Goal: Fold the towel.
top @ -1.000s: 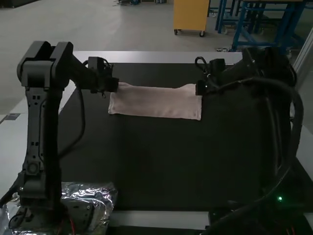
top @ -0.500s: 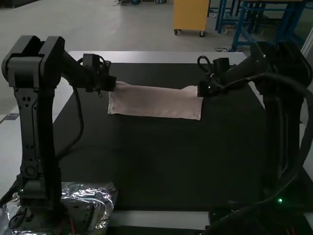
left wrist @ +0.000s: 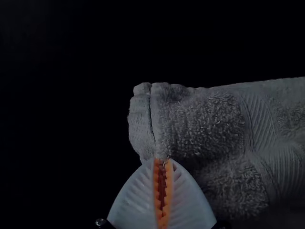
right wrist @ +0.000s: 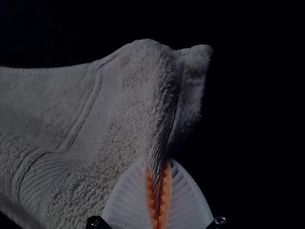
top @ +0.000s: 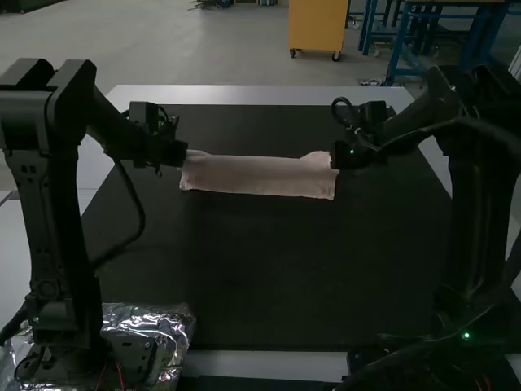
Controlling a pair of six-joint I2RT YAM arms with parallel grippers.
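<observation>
pinching one end of the towel [top: 256, 176], the left gripper [top: 182, 155] stands at its far left corner, while the right gripper [top: 335, 156] nips the other end at the far right corner. the towel lies as a long narrow strip across the far part of the dark mat [top: 269, 269], stretched between the two. in the left wrist view the orange pads [left wrist: 157, 191] close on the cloth's edge; in the right wrist view a gathered fold runs down between the white ribbed fingers [right wrist: 128, 200], with woven bands crossing the pile beside it.
</observation>
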